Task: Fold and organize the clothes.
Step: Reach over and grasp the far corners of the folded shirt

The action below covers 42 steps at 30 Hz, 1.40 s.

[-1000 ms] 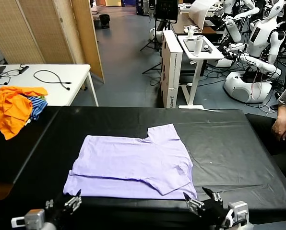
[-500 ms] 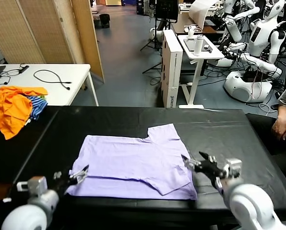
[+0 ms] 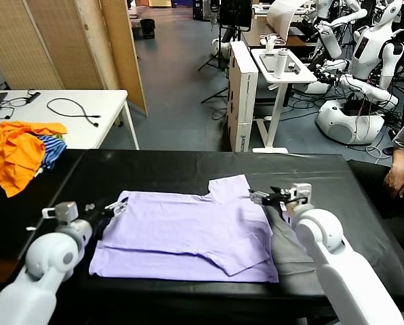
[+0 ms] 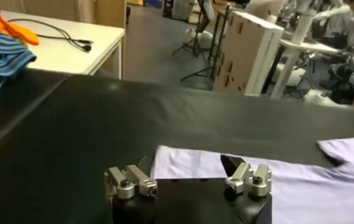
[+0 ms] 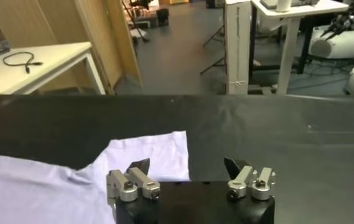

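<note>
With the T-shirt (image 3: 188,233) lying flat mid-counter (image 3: 324,183), the left tool (image 3: 115,207) hovers at its nine o'clock corner, right tool (image 3: 266,197) at two o'clock, both wide apart, likely lining up a fold.

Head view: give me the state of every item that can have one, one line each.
Lavender T-shirt: flat on the black table, partly folded, one sleeve laid over the body.
Left gripper: jaws open, at the shirt's far left corner, holding nothing.
Right gripper: jaws open, by the far sleeve, holding nothing.
Orange clothes: crumpled pile.
</note>
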Motion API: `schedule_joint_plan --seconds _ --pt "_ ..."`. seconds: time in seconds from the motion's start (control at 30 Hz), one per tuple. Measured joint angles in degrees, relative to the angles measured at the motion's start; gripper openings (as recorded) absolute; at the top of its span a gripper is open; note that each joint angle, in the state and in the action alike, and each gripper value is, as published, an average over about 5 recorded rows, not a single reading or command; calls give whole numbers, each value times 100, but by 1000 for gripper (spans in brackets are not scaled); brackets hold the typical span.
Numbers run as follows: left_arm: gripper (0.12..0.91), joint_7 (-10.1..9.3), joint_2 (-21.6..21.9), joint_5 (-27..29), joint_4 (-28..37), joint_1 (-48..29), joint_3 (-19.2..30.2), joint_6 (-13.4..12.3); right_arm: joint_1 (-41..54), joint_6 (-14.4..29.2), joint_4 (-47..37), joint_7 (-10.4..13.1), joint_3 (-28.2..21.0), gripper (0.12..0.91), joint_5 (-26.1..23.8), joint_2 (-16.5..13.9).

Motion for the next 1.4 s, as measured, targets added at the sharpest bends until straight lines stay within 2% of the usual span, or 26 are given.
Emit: schedule_joint_plan --seconds 0.27,0.57,0.67,0.73,1.03,1.17,1.3,1.4 --pt "907 46 -45 81 708 -732 549 4 227 0 -404 -15 -114 907 -134 125" --pt "887 51 -125 141 1191 -1144 814 10 327 0 -584 -44 -240 897 -193 198" --pt "808 52 -152 143 1263 -1181 837 23 342 0 -617 -47 -274 826 -204 201" --pt "719 52 -167 134 1301 -1182 839 34 343 0 -640 -53 -294 769 -213 196" --pt "294 75 -224 79 1426 -1158 806 58 330 1 -699 -153 -446 624 -285 181" --pt "217 120 -224 85 1421 -1134 806 59 330 4 -740 -187 -456 507 -315 190" --pt "191 174 -218 108 1408 -1111 809 66 327 4 -753 -205 -447 279 -314 191" --pt "179 196 -217 116 1407 -1107 811 69 316 4 -751 -221 -443 163 -317 194"
